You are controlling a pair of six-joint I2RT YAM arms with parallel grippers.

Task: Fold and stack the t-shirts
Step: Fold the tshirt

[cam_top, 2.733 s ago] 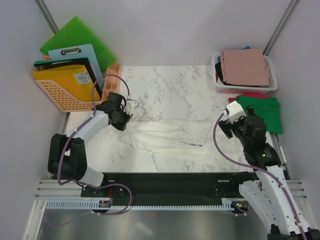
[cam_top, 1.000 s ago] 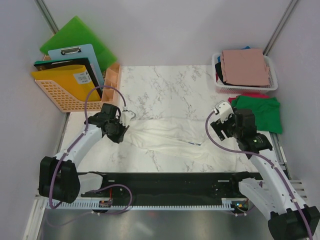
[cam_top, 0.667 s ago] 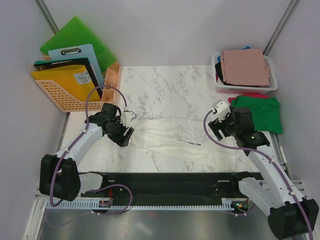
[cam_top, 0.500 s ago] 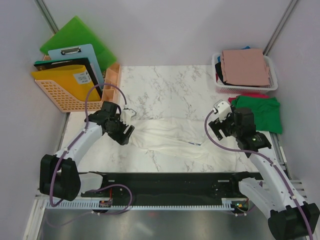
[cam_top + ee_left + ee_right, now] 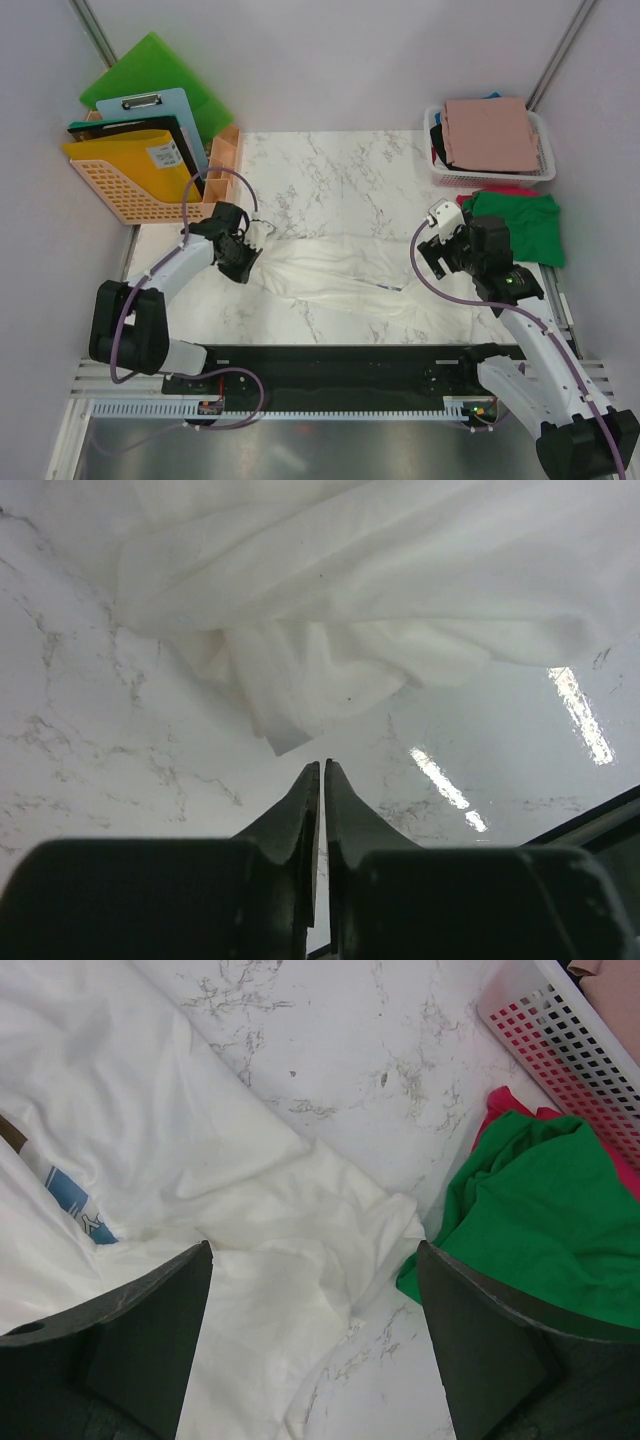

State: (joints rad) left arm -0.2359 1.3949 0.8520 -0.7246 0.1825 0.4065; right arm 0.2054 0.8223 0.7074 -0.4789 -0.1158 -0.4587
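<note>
A cream-white t-shirt (image 5: 340,278) lies crumpled in a long band across the marble table; its blue-and-brown print (image 5: 70,1195) shows in the right wrist view. My left gripper (image 5: 243,258) is shut and empty at the shirt's left end, its tips (image 5: 322,768) just short of a cloth corner (image 5: 290,730). My right gripper (image 5: 442,262) is wide open above the shirt's right end (image 5: 300,1260), holding nothing. A green t-shirt (image 5: 520,222) lies on a red one (image 5: 500,190) at the right. A dusty-pink t-shirt (image 5: 490,132) tops the basket.
A white mesh basket (image 5: 437,170) stands at the back right with black and blue cloth inside. An orange basket (image 5: 125,185) with green folder boards (image 5: 150,70) and clipboards stands at the back left. A black rail (image 5: 340,360) runs along the near edge.
My left gripper has shifted slightly toward the near edge along the shirt's left end. My right gripper has barely moved since half a second ago. The shirt lies the same.
</note>
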